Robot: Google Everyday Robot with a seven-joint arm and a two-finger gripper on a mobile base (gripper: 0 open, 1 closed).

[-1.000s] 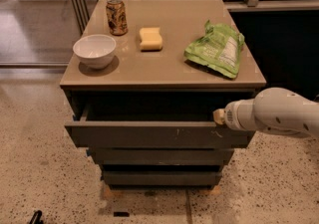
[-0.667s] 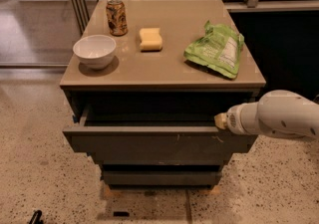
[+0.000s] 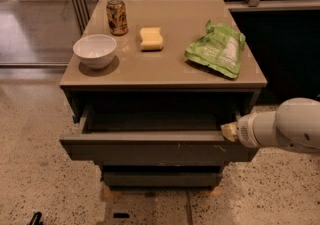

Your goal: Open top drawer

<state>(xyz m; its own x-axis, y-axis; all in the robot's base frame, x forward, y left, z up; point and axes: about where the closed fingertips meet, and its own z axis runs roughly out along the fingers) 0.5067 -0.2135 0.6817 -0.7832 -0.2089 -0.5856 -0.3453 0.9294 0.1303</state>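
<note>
The top drawer [image 3: 150, 150] is a wide dark grey-brown handleless front with small pale scratches right of centre. It stands pulled out from the cabinet, and a strip of its shallow grey interior [image 3: 150, 121] shows. My gripper [image 3: 229, 131] sits at the right end of the drawer's top edge, on the end of my white arm [image 3: 285, 130], which comes in from the right. Only a tan tip of the gripper shows against the drawer's rim.
On the tan cabinet top [image 3: 165, 64] stand a white bowl [image 3: 94, 50], a drink can [image 3: 116, 16], a yellow sponge [image 3: 151, 38] and a green chip bag [image 3: 218, 49]. A narrower lower drawer front [image 3: 160, 178] shows below. Speckled floor lies all around.
The top drawer has slid further out toward the camera, with the gripper moving along at its right end. The camera view has not moved.
</note>
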